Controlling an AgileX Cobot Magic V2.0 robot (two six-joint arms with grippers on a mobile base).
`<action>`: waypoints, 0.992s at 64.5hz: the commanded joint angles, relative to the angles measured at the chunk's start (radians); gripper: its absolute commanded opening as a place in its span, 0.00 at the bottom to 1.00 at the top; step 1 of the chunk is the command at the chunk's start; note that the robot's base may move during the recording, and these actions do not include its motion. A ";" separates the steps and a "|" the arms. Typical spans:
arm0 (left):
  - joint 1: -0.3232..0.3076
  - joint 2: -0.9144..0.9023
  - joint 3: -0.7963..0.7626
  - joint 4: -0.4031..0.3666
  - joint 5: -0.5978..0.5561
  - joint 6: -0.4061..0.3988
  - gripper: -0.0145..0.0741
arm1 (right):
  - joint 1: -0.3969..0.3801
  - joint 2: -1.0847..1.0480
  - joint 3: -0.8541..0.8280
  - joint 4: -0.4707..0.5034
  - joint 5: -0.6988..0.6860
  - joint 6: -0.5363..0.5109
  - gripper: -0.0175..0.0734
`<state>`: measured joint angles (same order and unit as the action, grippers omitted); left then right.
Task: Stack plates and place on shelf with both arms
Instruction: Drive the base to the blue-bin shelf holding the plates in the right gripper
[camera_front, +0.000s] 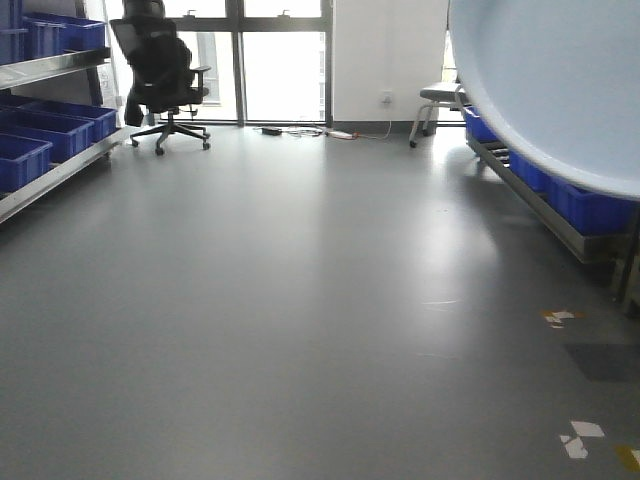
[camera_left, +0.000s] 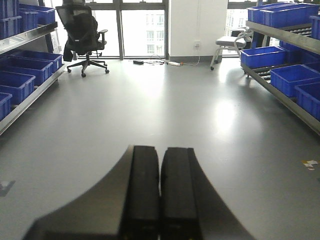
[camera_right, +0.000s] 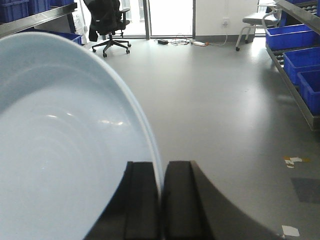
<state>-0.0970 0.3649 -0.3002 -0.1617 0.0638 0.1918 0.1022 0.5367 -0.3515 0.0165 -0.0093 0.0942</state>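
Note:
A pale bluish-white plate (camera_right: 65, 145) fills the left of the right wrist view, held on edge above the floor. My right gripper (camera_right: 161, 172) is shut on its rim, the two dark fingers pinching the thin edge. The same plate (camera_front: 560, 80) fills the top right corner of the front view and hides part of the right shelf (camera_front: 545, 205). My left gripper (camera_left: 160, 165) is shut with nothing between its pads, over bare grey floor. Steel shelves with blue crates run along both sides, the left one (camera_left: 27, 97) and the right one (camera_left: 290, 95).
A black office chair (camera_front: 160, 75) stands at the back left by the windows. A grey stool (camera_front: 440, 105) stands at the back right, near cables (camera_front: 315, 131) on the floor. Tape marks (camera_front: 580, 437) dot the grey floor at the right.

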 joint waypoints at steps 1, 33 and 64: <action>0.000 0.008 -0.028 -0.002 -0.082 -0.002 0.26 | -0.002 -0.002 -0.032 -0.004 -0.111 0.001 0.25; 0.000 0.008 -0.028 -0.002 -0.082 -0.002 0.26 | -0.002 -0.002 -0.032 -0.004 -0.111 0.001 0.25; 0.000 0.008 -0.028 -0.002 -0.082 -0.002 0.26 | -0.002 -0.002 -0.032 -0.004 -0.111 0.001 0.25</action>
<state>-0.0970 0.3649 -0.3002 -0.1617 0.0638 0.1918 0.1022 0.5367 -0.3515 0.0165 -0.0093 0.0942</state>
